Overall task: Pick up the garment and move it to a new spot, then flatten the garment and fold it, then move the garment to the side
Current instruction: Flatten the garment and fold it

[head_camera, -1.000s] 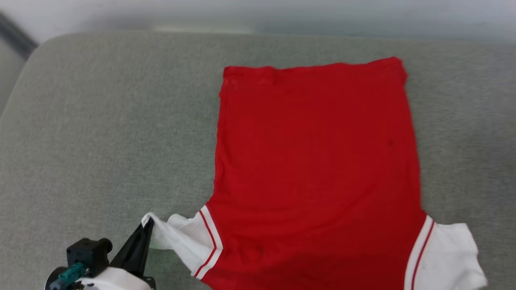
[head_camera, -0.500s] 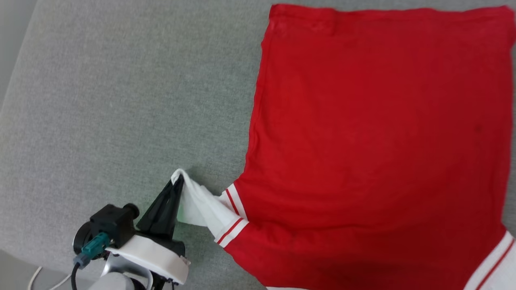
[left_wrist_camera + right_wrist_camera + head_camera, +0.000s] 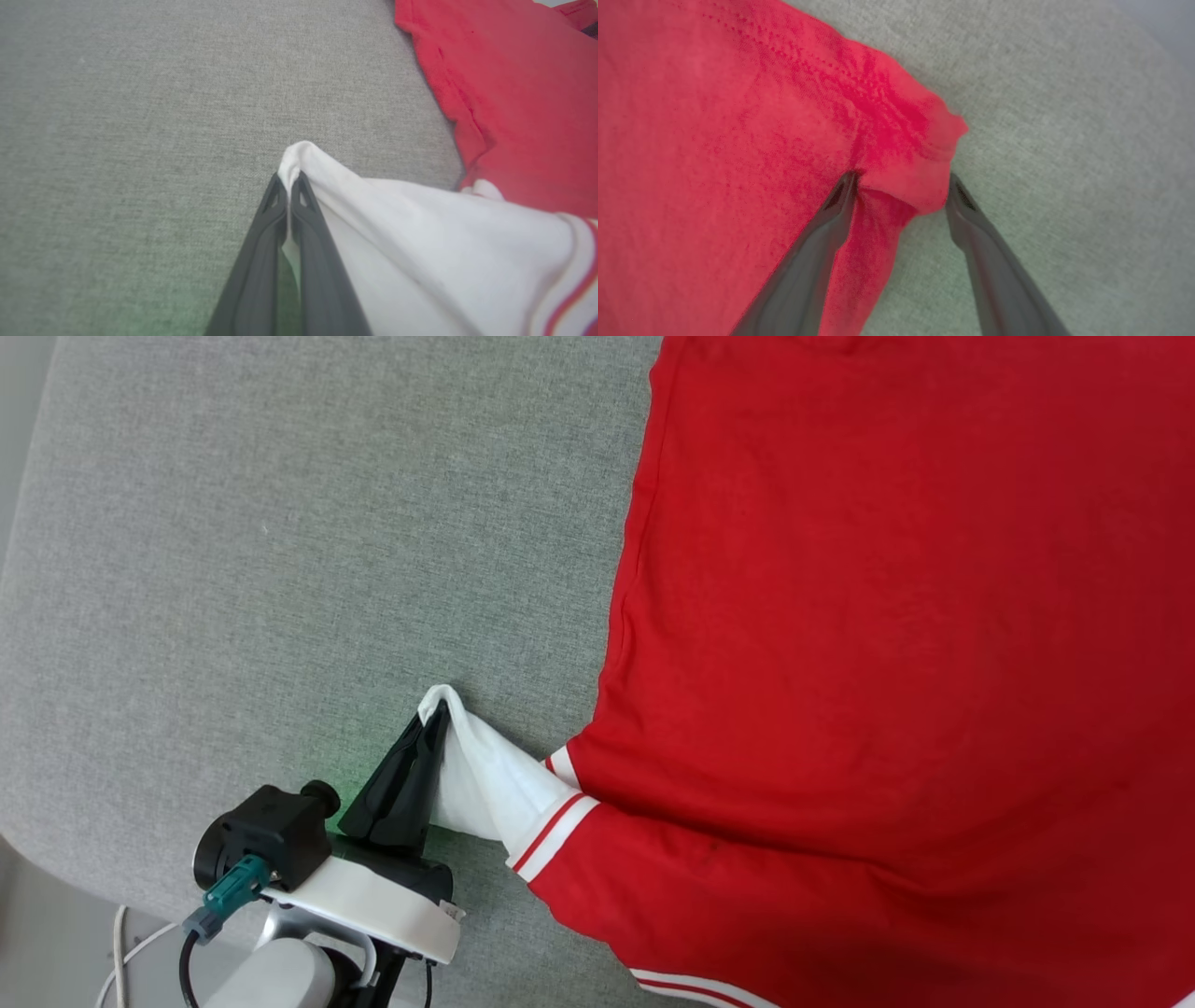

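The garment point(image 3: 887, 663) is made of soft red cloth, slightly rippled along its side seam, and it is spread flat on a grey cushion point(image 3: 233, 569) of coarse woven fabric. In the head view the red body lies on the right side and is cut off by the top, right and bottom borders. A short white sleeve point(image 3: 490, 779), finished with a red-and-white striped trim point(image 3: 553, 821), is drawn out from the body into a pointed cone. Its tip is clamped by the left gripper point(image 3: 437, 711), whose two dark tapered fingers are pressed together on the white cloth. In the left wrist view the same pinch is seen at the left gripper point(image 3: 289, 179), with the sleeve point(image 3: 444, 242) hanging to one side of it. The right gripper point(image 3: 901, 179) is spread wide. A rolled red corner of the garment point(image 3: 714, 140) lies between its fingers; one fingertip touches the cloth and nothing is squeezed. Behind the left gripper a teal plug point(image 3: 229, 887) is fitted to the wrist, and a pale cable point(image 3: 121, 952) is seen beyond the cushion's near edge. To the left of the sleeve a wide stretch of bare cushion is left, up to its left edge.
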Controlling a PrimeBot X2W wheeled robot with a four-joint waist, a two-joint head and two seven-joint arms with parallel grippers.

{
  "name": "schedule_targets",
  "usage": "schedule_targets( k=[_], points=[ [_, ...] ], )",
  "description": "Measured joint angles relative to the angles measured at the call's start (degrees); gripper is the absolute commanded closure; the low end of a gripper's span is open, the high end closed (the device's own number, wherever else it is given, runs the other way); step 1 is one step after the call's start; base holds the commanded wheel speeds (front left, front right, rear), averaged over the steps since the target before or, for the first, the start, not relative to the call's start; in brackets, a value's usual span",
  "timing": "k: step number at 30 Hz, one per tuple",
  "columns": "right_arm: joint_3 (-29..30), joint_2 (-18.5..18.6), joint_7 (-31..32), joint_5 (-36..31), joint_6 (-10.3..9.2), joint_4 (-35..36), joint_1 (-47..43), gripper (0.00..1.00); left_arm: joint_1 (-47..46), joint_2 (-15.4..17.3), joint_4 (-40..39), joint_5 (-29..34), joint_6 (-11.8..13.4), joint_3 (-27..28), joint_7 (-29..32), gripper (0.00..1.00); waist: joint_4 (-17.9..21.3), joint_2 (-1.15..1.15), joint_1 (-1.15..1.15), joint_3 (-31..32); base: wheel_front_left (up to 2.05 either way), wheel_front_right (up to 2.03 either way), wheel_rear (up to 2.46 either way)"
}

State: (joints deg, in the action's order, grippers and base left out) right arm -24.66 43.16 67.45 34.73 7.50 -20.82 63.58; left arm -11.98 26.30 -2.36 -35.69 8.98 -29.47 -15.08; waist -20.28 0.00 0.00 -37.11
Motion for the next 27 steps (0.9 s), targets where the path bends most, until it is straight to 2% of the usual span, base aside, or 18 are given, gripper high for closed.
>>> schedule_targets(
  k=[1,6,9,12,17,23,27],
  points=[
    [-0.1,0.0,-0.5,0.2,0.00,0.0,-0.1,1.00,0.1,-0.2,0.3,0.2,-0.3,0.1,0.0,1.00,0.1,0.00,0.00,0.2,0.00,0.00,0.00],
    [-0.6,-1.7,-4.2,1.0,0.01,-0.3,-0.1,1.00,0.9,-1.2,1.9,1.0,-0.7,1.7,0.0,1.00,0.8,0.00,0.00,2.5,0.00,0.00,0.00],
    [-2.3,-1.0,-6.2,2.2,0.01,0.2,-0.1,1.00,2.5,-1.5,2.7,1.2,-0.8,2.5,0.0,1.00,1.5,0.00,0.01,4.8,0.00,0.00,0.00],
    [-5.1,2.0,-8.6,4.4,0.01,3.1,-1.4,1.00,4.3,-1.5,3.3,1.3,-0.9,3.4,0.0,1.00,2.3,0.00,0.00,7.7,0.00,0.00,0.00],
    [-8.0,8.3,-11.6,9.9,0.00,9.2,-8.6,1.00,8.0,-0.3,3.9,1.2,-0.4,4.3,0.0,1.00,4.3,0.00,0.00,13.0,0.00,0.00,0.00],
    [-8.1,15.4,-16.6,15.7,0.01,16.7,-23.0,1.00,12.4,1.5,3.9,0.2,0.9,5.5,0.3,1.00,7.7,0.00,-0.01,18.9,0.00,0.00,0.00],
    [-6.5,19.5,-19.8,17.7,0.01,19.1,-34.4,1.00,14.3,2.5,3.5,-0.4,1.5,6.1,0.4,1.00,10.4,0.00,-0.01,21.8,0.00,0.00,0.00]
  ],
)
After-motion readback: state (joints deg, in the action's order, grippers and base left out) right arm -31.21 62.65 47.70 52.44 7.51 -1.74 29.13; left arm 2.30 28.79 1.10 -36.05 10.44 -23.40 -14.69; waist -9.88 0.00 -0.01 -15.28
